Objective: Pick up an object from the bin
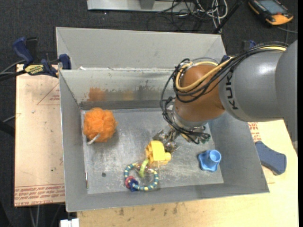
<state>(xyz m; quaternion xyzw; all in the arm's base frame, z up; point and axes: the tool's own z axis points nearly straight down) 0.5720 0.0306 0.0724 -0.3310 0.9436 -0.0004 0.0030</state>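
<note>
Yellow plastic marks the thing nearest the hand: a small blocky yellow toy piece (156,151) lying near the middle of the bin (113,160) floor, toward the front. The hand (167,141) is down at that piece's upper right edge, touching it or just beside it. Whether the hand is apart, together or clamped on the piece cannot be told, as the orange wrist cover (199,91) and cables hang over it. Just in front of the yellow piece lies 1 ring of many-coloured beads (141,178), touching or nearly touching it. A small blue cup-like thing (209,160) sits apart to the right. A fluffy orange mesh puff (99,124) rests well apart by the left wall.
</note>
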